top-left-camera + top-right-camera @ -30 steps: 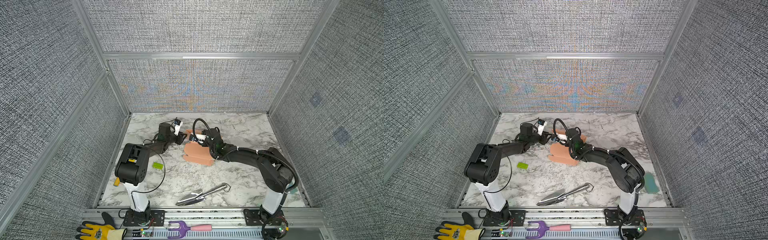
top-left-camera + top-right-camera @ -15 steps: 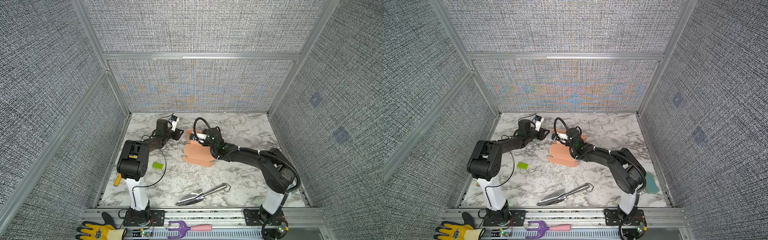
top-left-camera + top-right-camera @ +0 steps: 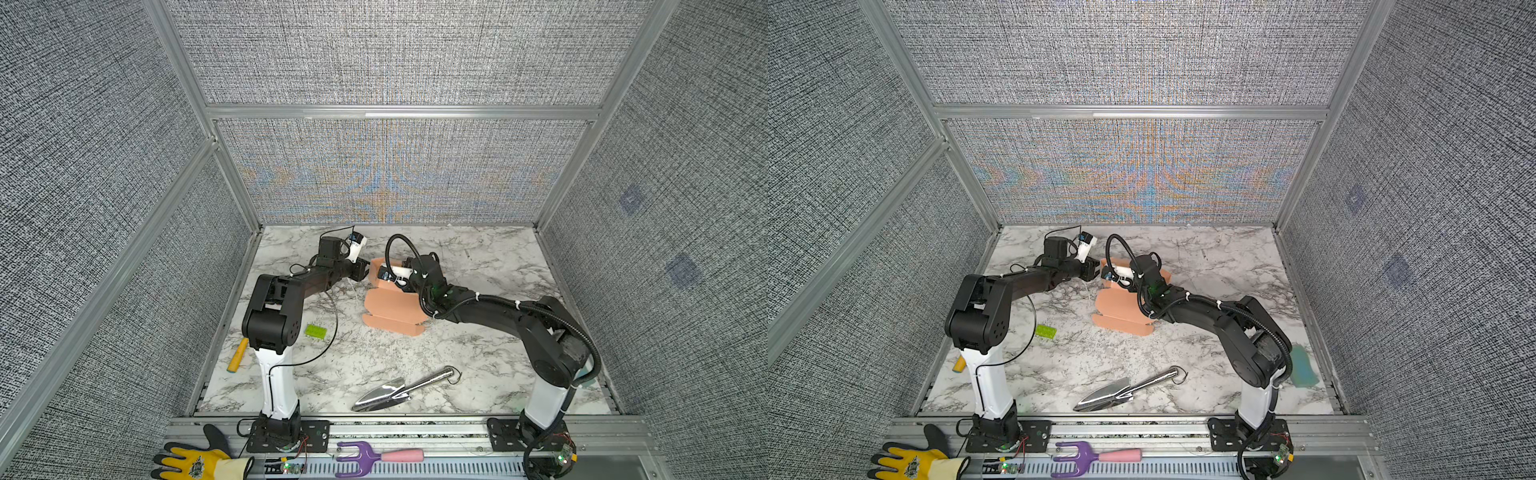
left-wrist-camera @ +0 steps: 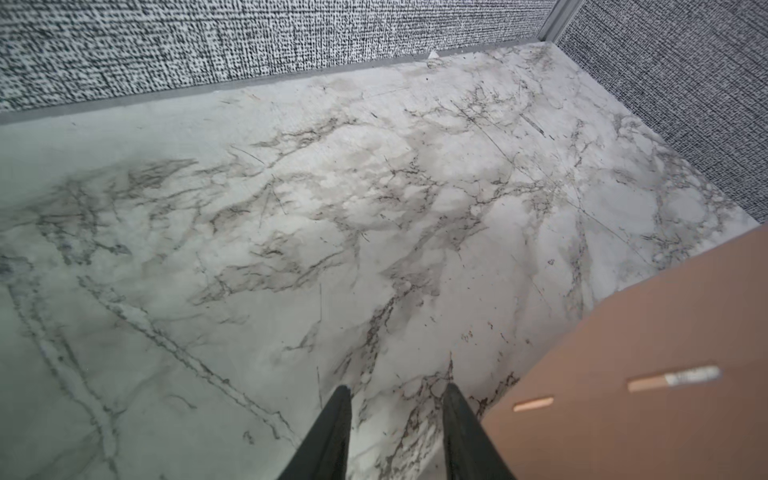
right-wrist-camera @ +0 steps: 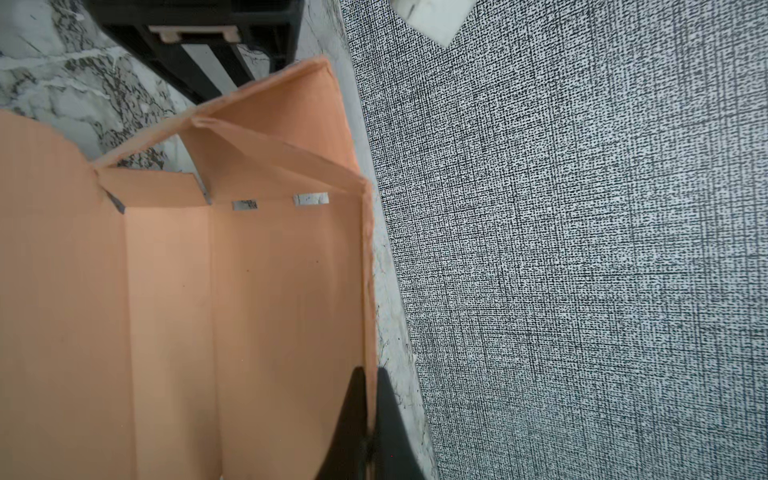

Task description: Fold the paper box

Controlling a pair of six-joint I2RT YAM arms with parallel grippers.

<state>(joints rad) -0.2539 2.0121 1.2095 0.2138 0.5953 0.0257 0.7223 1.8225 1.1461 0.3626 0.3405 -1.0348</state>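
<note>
The paper box (image 3: 392, 309) lies mid-frame on the table (image 3: 478, 361) in both top views. The right jaws pinch its raised wall; the left jaws stand parted and empty just beside it.

Box: the salmon-pink thin cardboard paper box (image 3: 392, 309) lies on the white marble-patterned tabletop (image 3: 478, 257), mid-table toward the back, between the two arms.
Left gripper: the black left gripper (image 4: 395, 390) sits just left of the box's raised part, over bare table.
Right gripper: the black right gripper (image 5: 370, 374) straddles an upright box wall, one finger on each side.
Brick: the small green toy brick (image 3: 316, 331) lies left of the box, nearer the front.
Trowel: the silver metal trowel (image 3: 399, 388) lies in front of the box, well apart.
Rail: the yellow-and-black work glove (image 3: 195, 465) lies left of the purple plastic hand fork (image 3: 365, 457), both on the metal rail (image 3: 457, 430) before the table.
</note>
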